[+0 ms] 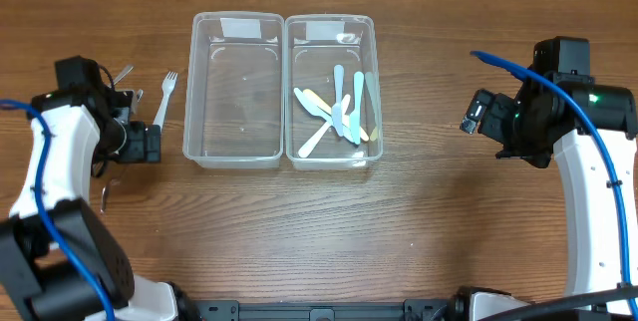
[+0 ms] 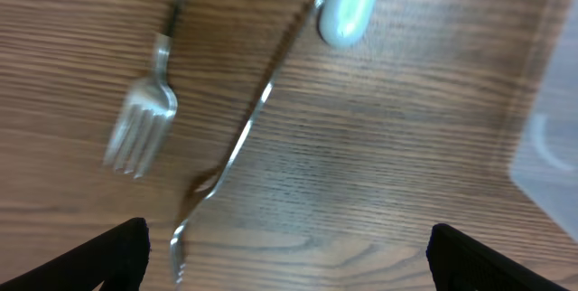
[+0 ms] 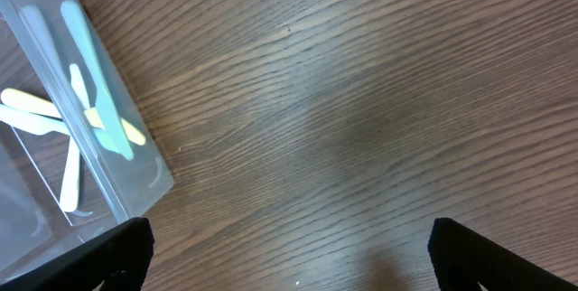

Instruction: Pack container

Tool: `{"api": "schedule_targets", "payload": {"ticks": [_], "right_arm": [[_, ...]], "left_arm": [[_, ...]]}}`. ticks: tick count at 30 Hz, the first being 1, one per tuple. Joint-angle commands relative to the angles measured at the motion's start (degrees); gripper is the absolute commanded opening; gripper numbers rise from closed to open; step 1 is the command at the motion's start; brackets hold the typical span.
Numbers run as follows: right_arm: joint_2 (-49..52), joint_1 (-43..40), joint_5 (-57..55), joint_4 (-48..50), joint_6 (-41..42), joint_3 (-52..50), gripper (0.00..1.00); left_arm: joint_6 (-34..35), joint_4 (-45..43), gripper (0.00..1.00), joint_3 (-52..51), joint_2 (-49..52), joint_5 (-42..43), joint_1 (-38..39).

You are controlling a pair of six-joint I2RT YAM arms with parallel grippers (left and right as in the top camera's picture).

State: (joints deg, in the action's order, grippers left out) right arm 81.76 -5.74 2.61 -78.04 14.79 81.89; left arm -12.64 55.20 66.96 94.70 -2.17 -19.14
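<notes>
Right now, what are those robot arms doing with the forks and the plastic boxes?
They are packing cutlery into clear boxes. The left pincer hangs open over the forks lying on the table, holding nothing. The right pincer is open too, above bare wood beside the right box, which has pastel cutlery in it. The left box looks empty.

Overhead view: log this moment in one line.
left gripper: open, empty, by forks on table | right gripper: open, empty | left container: empty | right container: pastel cutlery inside
</notes>
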Motion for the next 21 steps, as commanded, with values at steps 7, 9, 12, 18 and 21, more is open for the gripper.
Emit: {"api": "schedule_targets", "payload": {"ticks": [7, 9, 12, 18, 21], "right_arm": [[-0.61, 0.17, 0.09, 0.46, 0.26, -0.09, 1.0], [-0.61, 0.17, 0.09, 0.44, 0.26, -0.09, 1.0], [-0.61, 0.17, 0.07, 0.44, 0.26, -0.09, 1.0], [-0.61, 0.17, 0.04, 0.44, 0.24, -0.09, 1.0], [-0.61, 0.17, 0.04, 0.44, 0.24, -0.09, 1.0]], "left_arm": [[-11.96, -2.05, 0.98, 0.81, 5.2, 2.23, -0.02], [-13.38, -2.29, 0.98, 0.81, 5.9, 2.23, -0.02], [-15.26, -2.34, 0.98, 0.81, 7.21, 2.23, -0.02], [-16.79, -2.38, 0.98, 0.7, 10.86, 2.21, -0.09], [-17.09, -2.56, 0.98, 0.7, 12.28, 2.16, -0.26]]}}
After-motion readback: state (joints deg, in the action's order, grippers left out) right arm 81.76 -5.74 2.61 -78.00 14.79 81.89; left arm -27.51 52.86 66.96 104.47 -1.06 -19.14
